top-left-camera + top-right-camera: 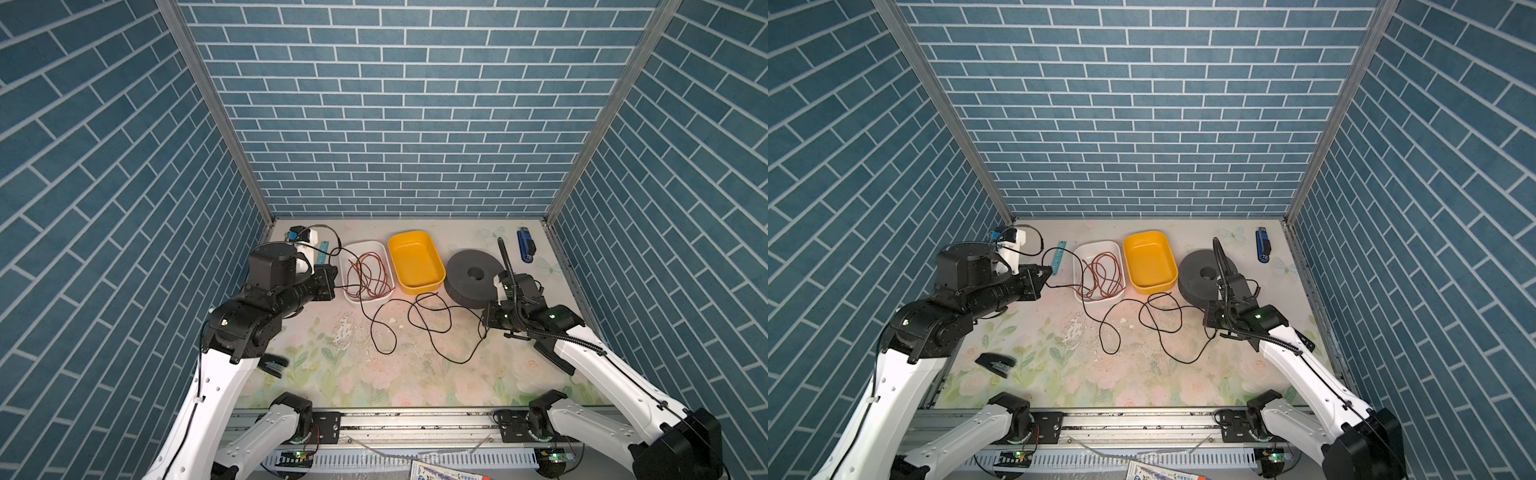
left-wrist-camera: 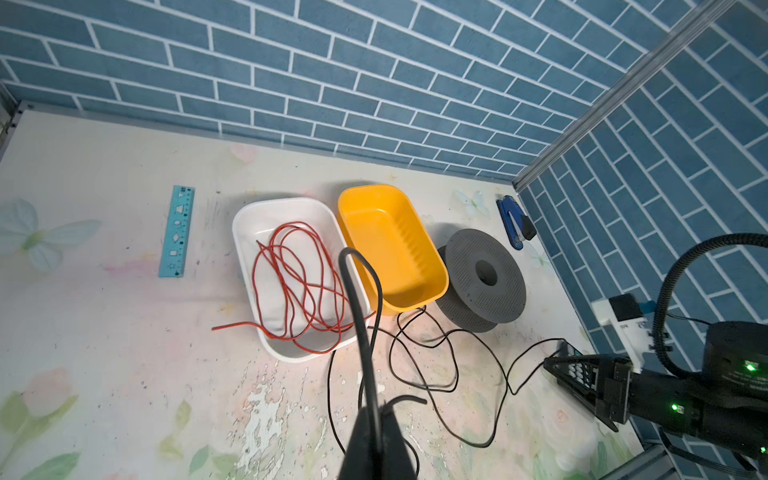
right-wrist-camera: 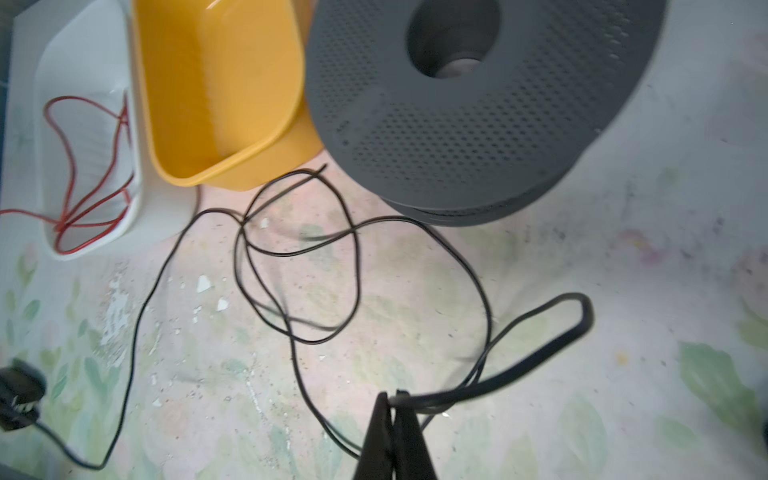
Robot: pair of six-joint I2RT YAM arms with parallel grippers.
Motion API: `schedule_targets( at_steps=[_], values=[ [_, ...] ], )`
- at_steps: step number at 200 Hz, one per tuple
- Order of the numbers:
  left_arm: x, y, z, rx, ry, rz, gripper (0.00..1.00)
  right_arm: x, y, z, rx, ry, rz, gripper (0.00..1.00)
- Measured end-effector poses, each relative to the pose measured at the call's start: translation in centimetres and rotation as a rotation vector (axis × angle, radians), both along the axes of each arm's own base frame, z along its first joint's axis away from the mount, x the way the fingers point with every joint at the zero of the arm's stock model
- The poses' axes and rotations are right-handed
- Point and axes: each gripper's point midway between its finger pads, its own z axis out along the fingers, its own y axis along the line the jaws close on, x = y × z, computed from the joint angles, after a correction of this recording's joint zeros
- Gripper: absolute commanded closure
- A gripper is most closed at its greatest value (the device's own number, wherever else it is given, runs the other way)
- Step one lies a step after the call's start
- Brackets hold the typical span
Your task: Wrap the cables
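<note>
Black cable (image 1: 460, 363) lying in loose loops on the floral table mat (image 1: 415, 382), in front of the yellow tub (image 1: 415, 259) and grey spool (image 1: 465, 266).
I am seeing the left gripper (image 2: 376, 409) pinching one stretch beside the white tray (image 1: 360, 251) that holds the reddish-brown wire (image 2: 297, 224). The right gripper (image 3: 392, 397) is clamping a folded-over stretch near the spool, and the rest is trailing across the mat between them.

Blue brick-pattern walls (image 1: 407, 124) enclose three sides; grey metal posts (image 1: 216, 112) mark the corners. A worn floral desk (image 1: 415, 374) sits below.
</note>
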Motion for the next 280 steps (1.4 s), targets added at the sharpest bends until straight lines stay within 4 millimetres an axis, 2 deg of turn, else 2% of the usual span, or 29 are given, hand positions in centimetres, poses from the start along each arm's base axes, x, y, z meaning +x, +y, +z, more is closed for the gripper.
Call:
schedule_targets(
  at_steps=[10,21,41,47,80,101,143,181,226,280],
  values=[
    [-0.1,0.0,-1.0,-0.001,0.021,-0.004,0.96,-0.5,-0.9,-0.6,-0.019,0.020,-0.026,0.89],
    [-0.2,-0.1,-2.4,-0.002,0.053,-0.013,0.96,-1.1,-1.4,-1.1,-0.036,0.041,-0.033,0.78],
    [-0.2,-0.7,-5.5,-0.018,0.123,-0.033,0.96,-1.4,-1.6,-1.0,-0.042,0.042,-0.029,0.63],
    [-0.2,-0.9,-6.4,-0.024,0.146,-0.038,1.00,-1.6,-1.7,-0.9,-0.044,0.043,-0.023,0.59],
    [-0.3,-1.6,-9.4,-0.072,0.195,-0.052,1.00,-1.7,-1.5,-0.4,-0.111,0.056,0.035,0.49],
    [-0.4,-2.1,-10.0,-0.107,0.196,-0.066,1.00,-1.1,0.4,0.9,-0.153,0.022,0.126,0.43],
    [-0.1,-3.1,-11.0,-0.176,0.201,-0.088,1.00,-0.1,6.1,1.8,-0.170,-0.033,0.356,0.42],
    [-0.1,-3.3,-12.0,-0.199,0.221,-0.084,1.00,2.1,10.8,-0.6,-0.164,-0.011,0.471,0.44],
    [-0.5,-3.3,-12.9,-0.220,0.244,-0.079,1.00,3.9,13.7,-4.8,-0.174,0.034,0.548,0.49],
    [-0.9,-3.4,-14.3,-0.240,0.277,-0.075,1.00,5.5,16.5,-7.2,-0.166,0.044,0.616,0.53]
  ],
)
